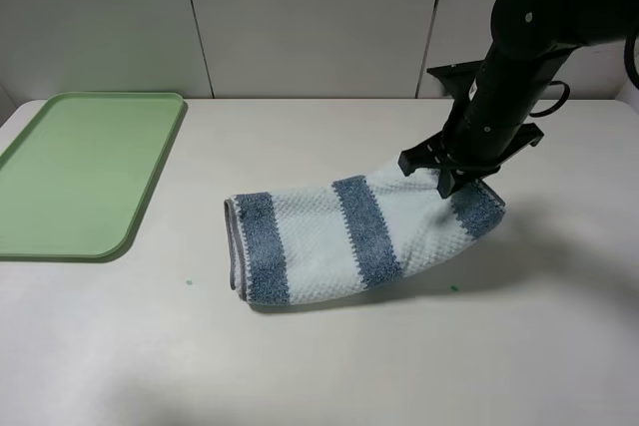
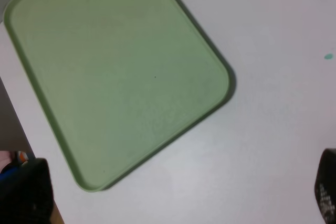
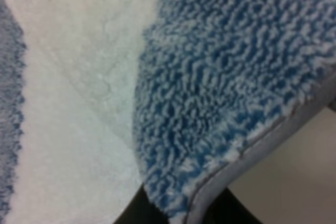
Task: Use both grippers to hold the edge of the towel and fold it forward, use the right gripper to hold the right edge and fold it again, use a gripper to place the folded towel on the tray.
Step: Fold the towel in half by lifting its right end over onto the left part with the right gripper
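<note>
Three views split the scene. The high camera shows the right pincer (image 1: pixel 451 179) clamped on the right end of the towel (image 1: pixel 329 236). That end hangs above the bench (image 1: pixel 399 366) while the left end lies flat. The right wrist view shows mostly terry pile and the grey hem (image 3: pixel 252 156). The left wrist view looks down on the tray (image 2: pixel 105 77), with the left pincer (image 2: pixel 173 203) spread wide and holding nothing. Tray and towel lie well apart, with bare bench between them. Pale wall panels (image 1: pixel 300 17) stand behind.
</note>
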### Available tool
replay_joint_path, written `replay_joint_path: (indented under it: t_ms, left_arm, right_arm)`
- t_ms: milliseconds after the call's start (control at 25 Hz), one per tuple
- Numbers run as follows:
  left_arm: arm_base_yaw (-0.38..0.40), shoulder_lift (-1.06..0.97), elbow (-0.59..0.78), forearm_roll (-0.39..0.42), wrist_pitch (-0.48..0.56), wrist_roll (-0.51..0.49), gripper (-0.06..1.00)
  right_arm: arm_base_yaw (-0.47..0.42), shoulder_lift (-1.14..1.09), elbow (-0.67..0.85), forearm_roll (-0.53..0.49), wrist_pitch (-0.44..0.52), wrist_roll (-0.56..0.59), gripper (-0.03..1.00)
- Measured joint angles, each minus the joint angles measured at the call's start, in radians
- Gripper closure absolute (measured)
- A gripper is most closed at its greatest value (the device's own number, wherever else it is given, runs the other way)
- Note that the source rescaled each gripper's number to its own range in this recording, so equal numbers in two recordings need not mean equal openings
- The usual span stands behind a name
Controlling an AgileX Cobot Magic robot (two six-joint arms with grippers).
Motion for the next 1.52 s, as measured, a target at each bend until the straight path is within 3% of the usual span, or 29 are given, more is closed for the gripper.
replay_joint_path:
  t_ms: [560,920,1520]
  left_arm:
    - [0.0,0.0,0.0,0.0,0.0,0.0,-0.06]
    - [0.0,0.0,0.0,0.0,0.0,0.0,-0.06]
    - [0.0,0.0,0.0,0.0,0.0,0.0,-0.06]
  right_arm:
    - [0.0,-0.006,-0.185,-0.089,0.172,-0.001,0.91]
    - [0.023,-0.012,-0.19,-0.081,0.191,-0.001,0.91]
    - [0.158,-0.043,-0.19,-0.06,0.172,0.07,0.91]
